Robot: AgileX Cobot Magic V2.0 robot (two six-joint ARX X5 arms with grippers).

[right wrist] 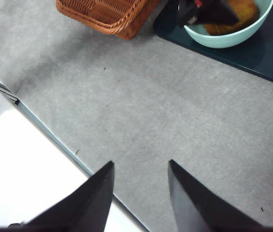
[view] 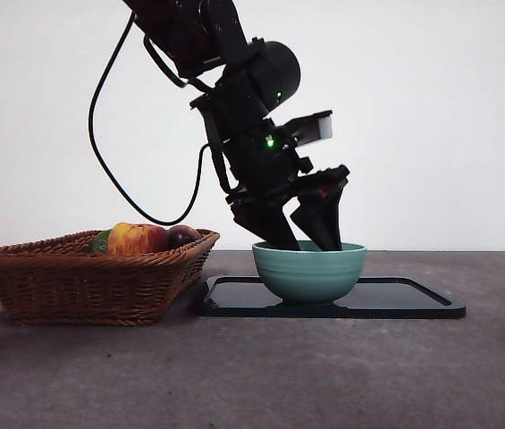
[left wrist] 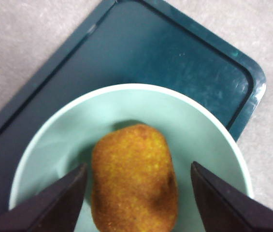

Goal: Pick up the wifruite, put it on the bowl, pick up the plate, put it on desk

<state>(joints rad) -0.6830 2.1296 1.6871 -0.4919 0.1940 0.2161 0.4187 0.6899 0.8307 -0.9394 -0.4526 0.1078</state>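
Left gripper point(view: 304, 234) dips into the bowl point(view: 309, 271), jaws spread apart on either side of the wifruite point(left wrist: 134, 180).

The wifruite is a stubby oval with rough, dull golden-brown skin, lying loose on the pale teal bowl's floor. The bowl stands on a dark plate point(view: 404, 299) on the grey desk point(view: 252, 375), beside a wicker basket point(view: 91, 277). The right gripper point(right wrist: 140, 191) waits open over bare desk.

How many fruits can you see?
4 at least: the wifruite lies in the bowl, and an apple, a dark purple fruit and something green sit in the basket. More may hide there.
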